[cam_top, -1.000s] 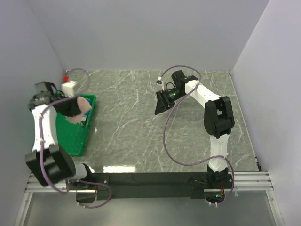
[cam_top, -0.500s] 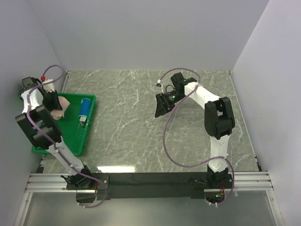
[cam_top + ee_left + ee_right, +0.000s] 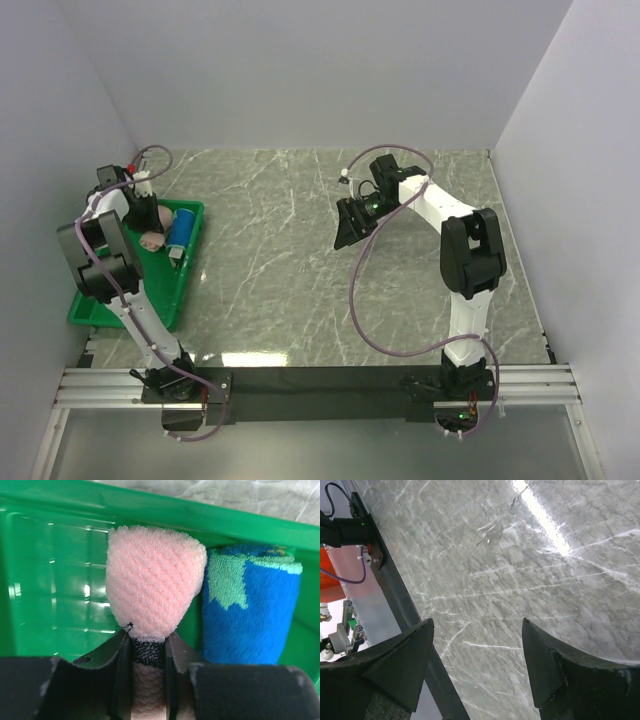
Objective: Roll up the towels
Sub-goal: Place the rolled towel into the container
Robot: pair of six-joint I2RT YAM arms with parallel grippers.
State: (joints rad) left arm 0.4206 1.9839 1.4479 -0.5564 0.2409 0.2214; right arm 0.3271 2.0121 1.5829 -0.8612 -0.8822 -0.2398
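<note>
Left claw (image 3: 146,647) was down inside the green tray (image 3: 50,580), jaws drawn narrow and pinched on the pink towel (image 3: 152,595). The cloth bulged out in a fat rounded wad just ahead of the fingertips, and a strip of it ran back between them. Immediately to that claw's right lay the blue towel (image 3: 250,620), rolled, teal patches showing, its side right up against the pink one. Straight ahead of the claw rose the tray's far wall, close behind both towels, and past it a strip of marbled desk (image 3: 215,492). So the claw was hemmed in: roll to its right, tray wall in front, bare green floor to its left.

From above, that claw sat at the tray's far end, with the booth's left wall (image 3: 60,120) close on its outer side.

Over to the right claw (image 3: 345,232): it hung over the middle of the desk, well apart from the tray, jaws spread wide and holding nothing. A purple cable (image 3: 349,290) sagged from its arm down toward the near edge. In its own camera the two dark fingers (image 3: 405,665) framed only grey veined stone, with the desk's black edge strip (image 3: 405,605) off to the claw's left.
</note>
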